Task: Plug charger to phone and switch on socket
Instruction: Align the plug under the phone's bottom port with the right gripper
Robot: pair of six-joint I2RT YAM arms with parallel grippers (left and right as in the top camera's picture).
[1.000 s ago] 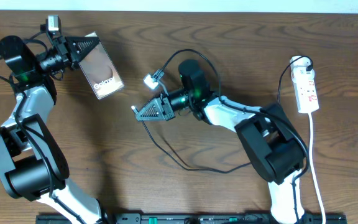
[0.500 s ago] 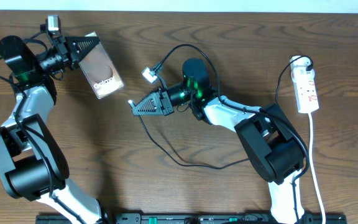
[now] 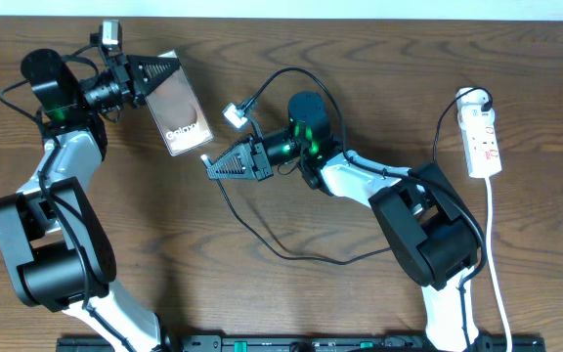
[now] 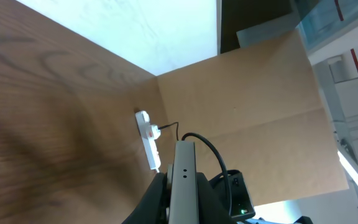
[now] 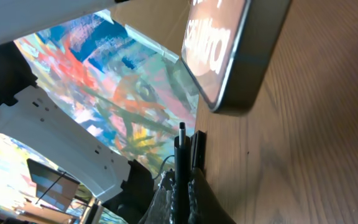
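Overhead, the table (image 3: pixel 291 59) holds both arms. The left gripper (image 3: pixel 169 70) is clamped on one short edge of the phone (image 3: pixel 186 115), which sits askew at far left. The socket (image 3: pixel 482 137) lies by the right edge, well apart. The right gripper (image 3: pixel 211 166) pinches the charger (image 3: pixel 291 257) at its plug (image 5: pixel 180 149), near the phone's end and not touching it.

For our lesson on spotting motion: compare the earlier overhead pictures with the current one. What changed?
The left gripper carried the phone rightward, toward the right gripper, which shifted only slightly, holding the charger. Nothing grasped or released. The socket stayed put.
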